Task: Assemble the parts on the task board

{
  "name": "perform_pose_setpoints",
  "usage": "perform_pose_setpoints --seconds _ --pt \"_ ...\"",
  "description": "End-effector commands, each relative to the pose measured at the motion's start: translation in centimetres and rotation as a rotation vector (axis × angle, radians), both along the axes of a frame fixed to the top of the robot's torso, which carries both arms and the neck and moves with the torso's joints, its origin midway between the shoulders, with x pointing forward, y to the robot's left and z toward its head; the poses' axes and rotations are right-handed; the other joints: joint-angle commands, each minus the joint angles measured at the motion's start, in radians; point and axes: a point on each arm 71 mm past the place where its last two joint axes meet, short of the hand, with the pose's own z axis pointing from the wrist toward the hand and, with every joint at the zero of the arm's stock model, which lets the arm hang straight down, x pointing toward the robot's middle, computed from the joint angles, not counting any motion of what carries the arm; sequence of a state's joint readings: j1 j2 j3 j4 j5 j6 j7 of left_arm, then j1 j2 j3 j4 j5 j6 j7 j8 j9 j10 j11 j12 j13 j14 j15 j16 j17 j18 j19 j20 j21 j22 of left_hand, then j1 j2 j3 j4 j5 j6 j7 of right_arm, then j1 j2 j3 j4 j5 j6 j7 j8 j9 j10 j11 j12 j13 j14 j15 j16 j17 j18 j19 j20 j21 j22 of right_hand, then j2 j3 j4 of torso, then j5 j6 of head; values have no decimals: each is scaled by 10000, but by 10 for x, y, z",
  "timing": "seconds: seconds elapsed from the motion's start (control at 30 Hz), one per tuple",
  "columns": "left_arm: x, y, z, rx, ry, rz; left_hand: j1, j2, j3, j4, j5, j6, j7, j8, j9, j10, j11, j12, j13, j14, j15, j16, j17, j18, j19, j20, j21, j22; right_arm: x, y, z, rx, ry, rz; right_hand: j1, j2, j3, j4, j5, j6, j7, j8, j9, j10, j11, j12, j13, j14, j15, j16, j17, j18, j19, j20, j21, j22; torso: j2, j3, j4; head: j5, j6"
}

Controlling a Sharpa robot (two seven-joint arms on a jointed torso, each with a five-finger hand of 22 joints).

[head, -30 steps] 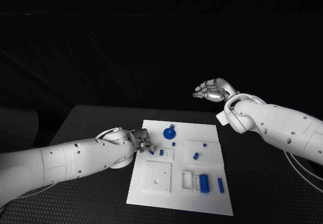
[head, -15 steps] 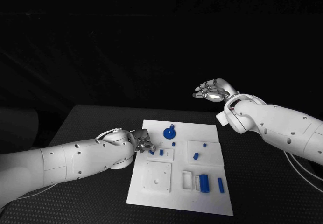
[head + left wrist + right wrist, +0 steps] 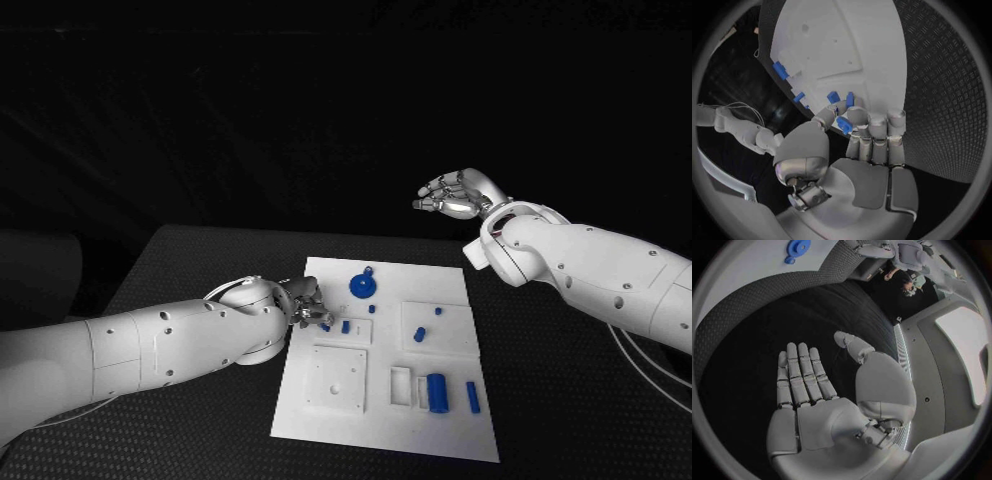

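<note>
The left hand [image 3: 300, 301] is low at the left edge of the board [image 3: 387, 420], and its fingers [image 3: 859, 121] are closed together around a small blue part [image 3: 843, 125]. In the left wrist view this part sits between the thumb and the fingertips, so I judge the hand holds it. Just beside the fingertips, two more small pegs [image 3: 346, 327] are on the board, one of them almost under the hand.

Further right on the board there is a round blue disc [image 3: 362, 287] near the far edge, then a short peg [image 3: 420, 334] in a raised square, and near the front a thick cylinder [image 3: 437, 390] in a slot with a thin bar [image 3: 473, 397] beside it.

The right hand [image 3: 456, 195] is high above the table, beyond the far edge of the board and well apart from all parts. Its fingers are apart and nearly straight, and it holds nothing.

The step in hand seems to be the placing of the small part on the left side of the board. The next move calls for a fine alignment over its hole or seat, then a straight push down. Which seat it belongs to, I cannot tell.
</note>
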State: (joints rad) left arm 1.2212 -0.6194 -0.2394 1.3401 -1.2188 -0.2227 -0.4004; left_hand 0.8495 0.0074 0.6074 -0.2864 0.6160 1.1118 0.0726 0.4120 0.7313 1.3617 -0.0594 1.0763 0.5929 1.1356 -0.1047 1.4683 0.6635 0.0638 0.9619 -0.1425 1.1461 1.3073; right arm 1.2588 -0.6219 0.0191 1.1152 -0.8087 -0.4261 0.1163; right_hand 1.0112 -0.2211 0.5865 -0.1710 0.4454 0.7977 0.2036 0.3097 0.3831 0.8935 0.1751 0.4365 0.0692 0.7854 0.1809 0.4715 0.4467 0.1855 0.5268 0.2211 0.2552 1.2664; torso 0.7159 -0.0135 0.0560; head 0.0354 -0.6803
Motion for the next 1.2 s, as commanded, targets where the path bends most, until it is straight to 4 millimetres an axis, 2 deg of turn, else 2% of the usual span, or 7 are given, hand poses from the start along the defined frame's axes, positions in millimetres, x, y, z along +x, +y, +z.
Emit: perform_pose_setpoints --seconds 0.03,0.33,0.43,0.73,0.87,1.13,1.2 --pt "-3 -2 -2 261 -18 -338 128 110 134 -9 -89 1327 -1077 1101 563 417 -790 40 -24 701 -785 -21 -19 171 66 -1204 49 135 0 1 -1 -15 27 141 -74 59 -8 67 64 -101 98 35 -13 -32 4 -61 0 -66 -3 38 -18 -85 -25 0 -52 14 0 -2 3 3 -11" --pt "-6 -1 -4 338 214 -402 165 40 139 1 -160 1308 -1069 1107 555 410 -778 33 -45 695 -790 -48 -37 172 64 -1203 44 129 -1 0 -1 -19 52 149 -90 70 -12 82 78 -102 98 37 -15 -31 4 -61 0 -67 -3 41 -21 -86 -22 2 -62 22 2 1 4 3 -16" --pt "-7 -1 -5 320 299 -424 205 -68 133 10 -193 1302 -1061 1116 547 413 -761 35 -60 688 -794 -70 -51 174 61 -1202 37 122 -1 0 -2 -20 53 142 -94 73 -12 86 88 -102 98 38 -15 -31 4 -62 0 -69 -3 41 -23 -86 -22 2 -66 25 0 0 0 1 -20" --pt "-8 -1 -6 167 512 -344 237 -199 103 73 -302 1270 -1033 1109 515 405 -717 9 -105 664 -806 -127 -84 168 55 -1194 12 103 -1 0 -2 -20 60 146 -103 81 -13 97 110 -103 98 39 -17 -30 4 -62 0 -71 -3 43 -26 -86 -20 2 -75 32 0 1 1 1 -28" --pt "-8 -2 -6 119 525 -320 287 -297 85 111 -461 1265 -1021 1113 488 417 -690 -2 -138 664 -823 -153 -102 168 58 -1194 -6 88 -1 0 -2 -20 62 148 -108 84 -13 102 124 -104 99 40 -18 -29 3 -62 1 -72 -3 44 -27 -85 -19 1 -80 36 4 2 1 0 -30" --pt "-6 -5 -7 177 570 -343 333 -296 70 139 -633 1290 -1024 1135 466 438 -687 10 -159 678 -832 -151 -106 164 61 -1191 -16 80 -1 0 -2 -16 59 154 -109 85 -12 106 146 -105 99 41 -20 -29 3 -62 1 -74 -4 46 -30 -84 -18 0 -88 42 1 8 0 3 -17" --pt "-6 -6 -7 198 589 -355 325 -213 62 165 -689 1314 -1032 1153 458 450 -692 33 -156 692 -826 -131 -96 158 63 -1186 -16 80 -1 1 -2 -14 57 162 -109 87 -10 108 163 -106 99 42 -20 -28 2 -62 1 -75 -4 47 -31 -84 -18 0 -93 46 0 7 0 4 -11"
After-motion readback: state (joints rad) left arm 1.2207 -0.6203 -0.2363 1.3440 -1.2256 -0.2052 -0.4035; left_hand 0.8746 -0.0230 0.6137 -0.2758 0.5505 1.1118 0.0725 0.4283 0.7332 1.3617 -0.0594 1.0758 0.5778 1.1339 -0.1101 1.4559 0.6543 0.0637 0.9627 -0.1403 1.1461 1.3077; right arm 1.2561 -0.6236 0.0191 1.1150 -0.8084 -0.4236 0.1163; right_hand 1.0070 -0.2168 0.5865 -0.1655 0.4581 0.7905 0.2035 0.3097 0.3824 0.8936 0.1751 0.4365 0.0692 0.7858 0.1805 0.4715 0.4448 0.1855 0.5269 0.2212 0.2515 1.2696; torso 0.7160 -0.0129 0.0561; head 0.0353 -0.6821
